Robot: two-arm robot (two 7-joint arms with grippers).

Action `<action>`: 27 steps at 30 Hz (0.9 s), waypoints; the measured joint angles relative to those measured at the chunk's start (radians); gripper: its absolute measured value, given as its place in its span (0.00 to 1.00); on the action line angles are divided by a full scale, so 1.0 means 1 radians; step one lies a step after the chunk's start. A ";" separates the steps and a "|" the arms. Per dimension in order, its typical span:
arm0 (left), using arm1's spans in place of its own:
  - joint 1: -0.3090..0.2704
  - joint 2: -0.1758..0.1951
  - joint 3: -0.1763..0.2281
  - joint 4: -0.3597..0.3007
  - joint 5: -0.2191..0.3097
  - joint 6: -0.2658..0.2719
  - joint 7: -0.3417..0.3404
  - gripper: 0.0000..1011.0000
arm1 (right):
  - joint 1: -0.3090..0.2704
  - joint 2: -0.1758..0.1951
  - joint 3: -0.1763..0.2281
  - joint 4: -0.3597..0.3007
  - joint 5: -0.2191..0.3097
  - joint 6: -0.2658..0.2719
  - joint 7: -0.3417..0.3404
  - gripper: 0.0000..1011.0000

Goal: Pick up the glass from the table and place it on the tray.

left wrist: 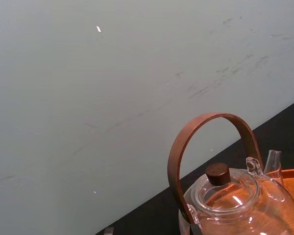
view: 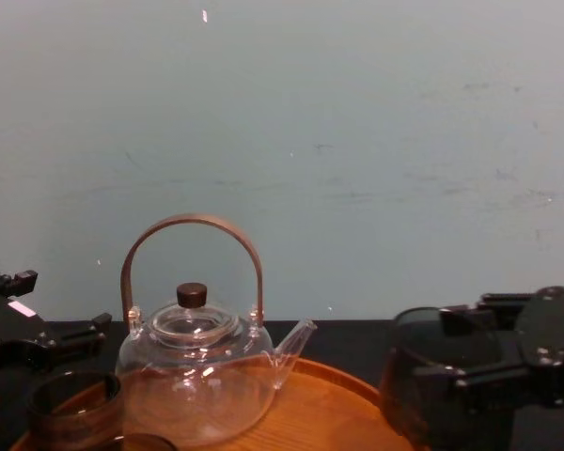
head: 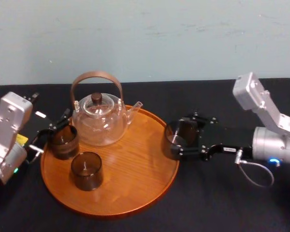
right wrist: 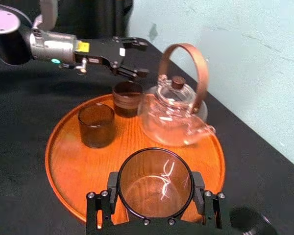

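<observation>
My right gripper (head: 177,140) is shut on a dark smoky glass (head: 178,134), one finger on each side of it. The glass stays upright at the right rim of the round orange-brown tray (head: 135,164). From the right wrist I look down into the glass (right wrist: 156,183), with the tray (right wrist: 73,161) beyond it. The chest view has the glass (view: 423,376) at lower right in the gripper (view: 508,362). My left gripper (head: 53,131) stands open at the tray's left edge, fingers spread beside another dark glass (head: 64,141).
A clear glass teapot (head: 99,121) with a brown hoop handle stands at the back of the tray. A second dark glass (head: 87,170) stands at front left. The tray's middle and right are bare wood. Black cloth covers the table; a pale wall is behind.
</observation>
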 joint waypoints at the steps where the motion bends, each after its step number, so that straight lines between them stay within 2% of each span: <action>1: 0.000 0.000 0.000 0.000 0.000 0.000 0.000 0.99 | 0.006 -0.005 -0.006 0.004 -0.002 -0.001 0.003 0.89; 14: 0.000 0.000 0.000 0.000 0.000 0.000 0.000 0.99 | 0.081 -0.097 -0.101 0.081 -0.018 -0.027 0.041 0.89; 27: 0.000 0.000 0.000 0.000 0.000 0.000 0.000 0.99 | 0.097 -0.140 -0.150 0.150 -0.042 -0.044 0.041 0.89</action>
